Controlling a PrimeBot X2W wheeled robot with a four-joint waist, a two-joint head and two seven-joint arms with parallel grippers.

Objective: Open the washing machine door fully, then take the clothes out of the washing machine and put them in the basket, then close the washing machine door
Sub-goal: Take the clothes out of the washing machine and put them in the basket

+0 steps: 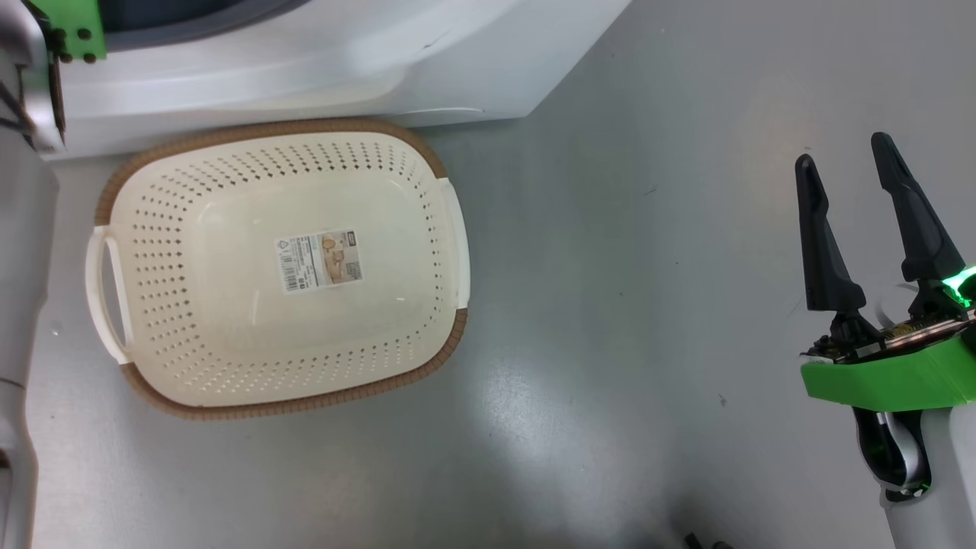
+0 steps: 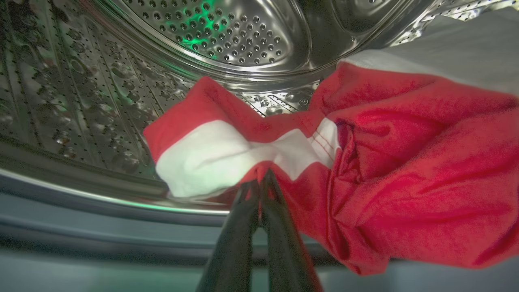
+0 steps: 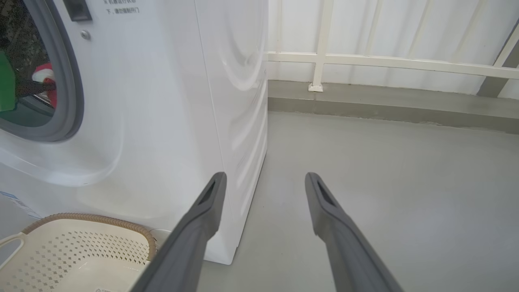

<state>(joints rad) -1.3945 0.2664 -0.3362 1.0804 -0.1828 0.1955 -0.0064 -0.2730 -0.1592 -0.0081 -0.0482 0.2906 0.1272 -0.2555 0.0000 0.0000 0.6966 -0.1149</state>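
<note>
The left gripper is clamped tight on a fold of the red and white garment inside the steel drum; the right gripper hangs spread wide, holding nothing. The basket before the washing machine has no clothes in it, so unloading looks barely begun, with door-closing yet to come

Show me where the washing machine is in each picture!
Head view: the washing machine runs along the top edge, white, just above the basket.
Left wrist view: we are inside its steel drum, where the left fingers pinch a red and white cloth.
Right wrist view: it takes up the left side, basket at bottom left.
Shared landmark: the grey rubber ring round its opening.
</note>
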